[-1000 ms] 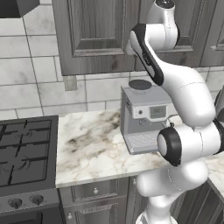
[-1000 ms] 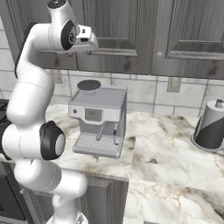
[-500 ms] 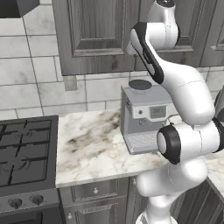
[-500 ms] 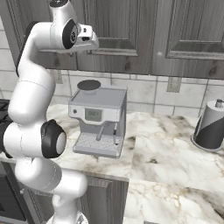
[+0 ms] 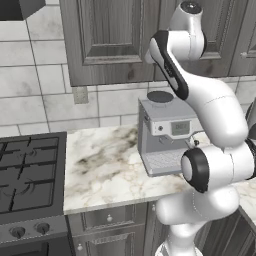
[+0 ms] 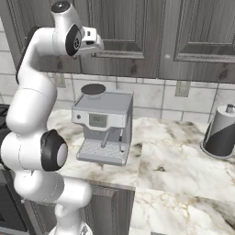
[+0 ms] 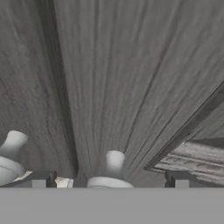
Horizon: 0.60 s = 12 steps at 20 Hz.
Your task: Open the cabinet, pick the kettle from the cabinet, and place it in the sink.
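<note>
We've got the cabinet (image 5: 107, 40) filling the top of both base views, doors shut as far as we can tell, so the kettle is presumably behind them and we can't see it, nor the sink. Below that, the marble counter (image 5: 105, 167) runs across the middle of the left base view, with the stove (image 5: 27, 175) at lower left and the coffee machine (image 6: 103, 124) sitting mid-frame in both base views.

The arm is reared up high with the hand pressed close against the door face, which makes sense to us: the knobs sit low on the doors, near the bottom rail, so that's where it has to reach.

The hand view is where the detail is. The gripper (image 7: 107, 180) has its jaws spread wide, tips at bottom left and bottom right, and a knob (image 7: 114, 168) sits right between them at bottom centre, not gripped yet. A second knob (image 7: 12, 151) is off at lower left, across the seam between doors.

The right base view adds a dark canister (image 6: 221, 133) at the right edge, which the left base view only partly catches.
</note>
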### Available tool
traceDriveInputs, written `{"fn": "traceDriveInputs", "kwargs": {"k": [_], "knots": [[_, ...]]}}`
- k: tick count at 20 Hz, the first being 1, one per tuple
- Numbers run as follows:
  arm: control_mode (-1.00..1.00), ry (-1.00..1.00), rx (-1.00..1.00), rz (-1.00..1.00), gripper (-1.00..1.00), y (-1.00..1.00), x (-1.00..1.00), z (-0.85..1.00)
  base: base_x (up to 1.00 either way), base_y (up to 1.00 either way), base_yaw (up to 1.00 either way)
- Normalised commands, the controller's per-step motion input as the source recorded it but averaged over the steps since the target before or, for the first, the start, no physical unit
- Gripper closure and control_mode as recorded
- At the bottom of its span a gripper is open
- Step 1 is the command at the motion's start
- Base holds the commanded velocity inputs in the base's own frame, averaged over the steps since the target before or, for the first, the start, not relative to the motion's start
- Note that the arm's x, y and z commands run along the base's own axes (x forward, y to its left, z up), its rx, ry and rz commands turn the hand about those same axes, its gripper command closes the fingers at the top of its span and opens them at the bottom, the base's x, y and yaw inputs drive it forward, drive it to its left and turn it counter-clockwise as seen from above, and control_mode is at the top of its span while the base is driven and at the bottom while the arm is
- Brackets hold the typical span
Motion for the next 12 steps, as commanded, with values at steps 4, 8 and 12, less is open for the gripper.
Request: {"fn": "traceDriveInputs", "kwargs": {"k": [4,8,12], "knots": [[-1.0,-0.02,0.0,0.0,-1.0,0.0,0.18,0.15,0.0,0.0,0.0],[-1.0,0.0,0.0,-0.01,-1.0,0.0,0.21,0.2,0.0,0.0,0.0],[-1.0,0.0,-0.02,-0.01,-1.0,0.0,0.18,0.23,0.0,0.0,0.0]]}}
